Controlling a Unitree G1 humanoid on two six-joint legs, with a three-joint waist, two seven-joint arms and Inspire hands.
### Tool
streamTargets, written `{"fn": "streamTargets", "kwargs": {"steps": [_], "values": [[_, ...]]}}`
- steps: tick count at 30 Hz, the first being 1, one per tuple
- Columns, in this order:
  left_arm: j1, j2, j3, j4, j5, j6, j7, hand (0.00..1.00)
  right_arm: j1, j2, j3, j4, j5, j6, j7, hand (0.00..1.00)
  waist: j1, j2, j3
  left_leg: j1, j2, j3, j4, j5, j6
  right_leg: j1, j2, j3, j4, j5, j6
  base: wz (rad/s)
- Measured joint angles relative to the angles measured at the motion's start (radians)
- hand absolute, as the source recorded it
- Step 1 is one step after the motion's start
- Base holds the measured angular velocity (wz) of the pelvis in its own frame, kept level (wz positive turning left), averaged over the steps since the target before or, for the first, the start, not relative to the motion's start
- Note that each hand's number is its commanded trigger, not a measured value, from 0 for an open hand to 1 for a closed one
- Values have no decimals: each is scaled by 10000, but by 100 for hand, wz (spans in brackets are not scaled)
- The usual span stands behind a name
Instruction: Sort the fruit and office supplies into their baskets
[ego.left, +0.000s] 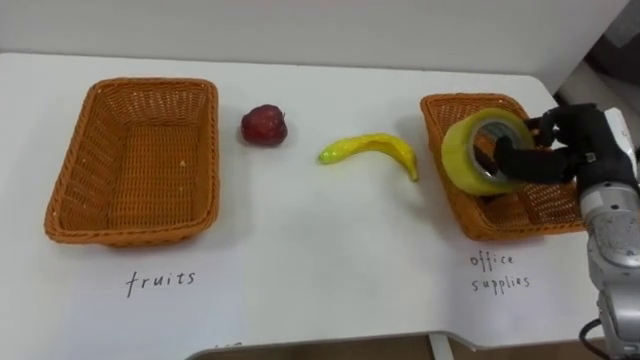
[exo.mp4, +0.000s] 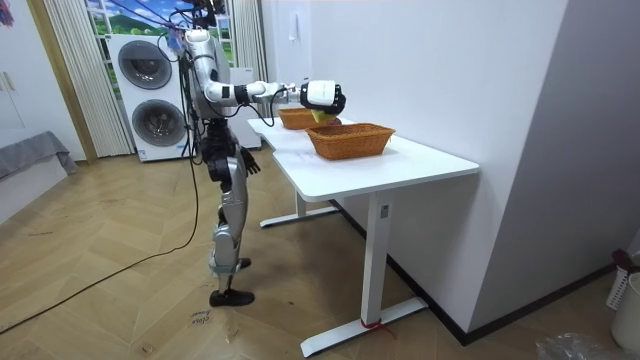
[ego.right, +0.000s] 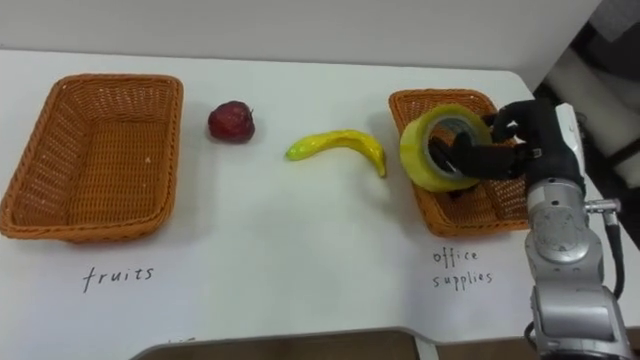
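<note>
One right hand (ego.left: 580, 140), reaching in from the right with the forearm stretched out over the white surface (ego.left: 320, 250). The fingers (ego.left: 522, 162) are curled into the core of a yellow tape roll (ego.left: 458, 158) and closed on its wall.

One tape roll, held on edge with its opening facing out, at the fingertips and over the left part of the right-hand wicker basket (ego.left: 470, 98). Whether it touches the wicker cannot be told.

One banana (ego.left: 370, 148), lying on the surface just left of the fingers and outside the basket.

One red apple (ego.left: 263, 125), further left of the fingers, apart from the banana.

One left-hand wicker basket (ego.left: 140, 84), farthest from the fingers, beyond the apple.

One left hand (exo.mp4: 251, 162), low by the hip in the room view, away from the surface.
</note>
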Motion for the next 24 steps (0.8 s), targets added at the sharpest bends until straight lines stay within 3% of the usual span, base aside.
{"fn": "streamTargets", "kwargs": {"steps": [1,2,3,4,24], "values": [[1,5,45,-20,0,0,2,0,0,0,-95,0,8,0,-4,93,0,1,0,2,-2,10,0,0,0,-1,-2,-1,0,0,0,0],[-1,5,88,-48,1,0,3,0,0,0,-220,0,1,0,-7,58,3,4,-1,3,-3,16,-1,0,0,-1,-4,-3,0,0,0,0],[0,5,111,-55,2,0,3,0,0,-1,-266,-1,-11,0,-28,12,4,4,-1,5,-3,22,0,0,0,-2,-5,-3,0,0,0,0],[0,1,190,-57,4,-1,2,0,0,-1,-328,-1,-30,-1,-94,0,-3,5,-2,7,-2,31,0,0,0,-2,-5,-3,0,0,0,0],[9,1,377,-61,47,-2,0,0,0,-1,-680,-29,-41,-65,-256,0,6,130,-43,39,12,112,-2,0,0,6,-5,0,6,0,-1,0]]}}
